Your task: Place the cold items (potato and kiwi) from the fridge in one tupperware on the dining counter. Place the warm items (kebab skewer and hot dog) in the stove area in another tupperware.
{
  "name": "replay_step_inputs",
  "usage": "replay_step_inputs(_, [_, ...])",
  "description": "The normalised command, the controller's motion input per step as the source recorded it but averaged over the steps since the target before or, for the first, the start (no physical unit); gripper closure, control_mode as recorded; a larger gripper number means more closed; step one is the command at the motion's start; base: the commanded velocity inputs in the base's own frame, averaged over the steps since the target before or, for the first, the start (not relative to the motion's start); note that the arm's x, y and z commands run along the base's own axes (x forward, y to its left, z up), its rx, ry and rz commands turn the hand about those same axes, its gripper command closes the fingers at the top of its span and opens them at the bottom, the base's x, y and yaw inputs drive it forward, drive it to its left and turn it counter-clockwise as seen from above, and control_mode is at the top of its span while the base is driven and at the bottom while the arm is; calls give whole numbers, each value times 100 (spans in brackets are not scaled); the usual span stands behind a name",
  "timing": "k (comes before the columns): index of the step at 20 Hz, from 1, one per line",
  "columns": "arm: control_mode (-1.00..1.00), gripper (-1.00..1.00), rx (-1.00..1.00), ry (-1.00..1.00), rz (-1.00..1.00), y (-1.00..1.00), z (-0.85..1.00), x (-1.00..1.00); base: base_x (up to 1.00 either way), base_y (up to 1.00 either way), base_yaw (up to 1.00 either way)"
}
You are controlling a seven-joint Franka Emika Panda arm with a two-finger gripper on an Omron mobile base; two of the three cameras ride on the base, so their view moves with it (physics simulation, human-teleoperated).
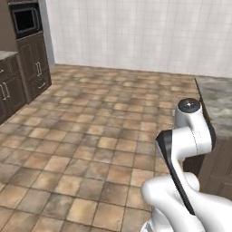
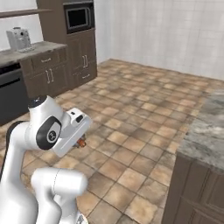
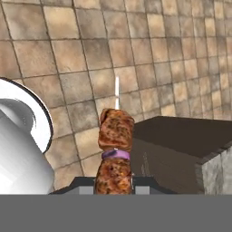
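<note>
- Brown stone floor tiles [image 3: 68, 54] lie under everything we see, and we order the rest from the hand outward.
- Nearest, our gripper [image 3: 114, 188] is clenched on the browned kebab skewer with a purple onion ring [image 3: 115, 149]; its long axis runs straight out along the fingers, white stick tip leading.
- Beyond, the grey stone dining counter on dark cabinets [image 3: 190, 145] lies ahead and to one side in the hand view.
- From the right base view we catch just an orange bit under the hand [image 2: 81, 142]; that view adds the far dark wall oven [image 2: 78, 17].
</note>
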Motion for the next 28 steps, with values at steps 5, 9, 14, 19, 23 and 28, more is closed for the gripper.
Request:
replay_step_inputs(5, [100,100,0,0,0,0,0,0,100,72,-48])
replay_step_inputs(9, [100,100,0,0,0,0,0,0,100,49,-49])
replay_step_inputs(14, [100,100,0,0,0,0,0,0,100,52,-45])
replay_step_inputs(19, [100,100,0,0,0,0,0,0,100,58,-43])
replay_step_inputs(23, [100,100,0,0,0,0,0,0,100,56,-41])
replay_step_inputs(28, [100,100,0,0,0,0,0,0,100,52,-40])
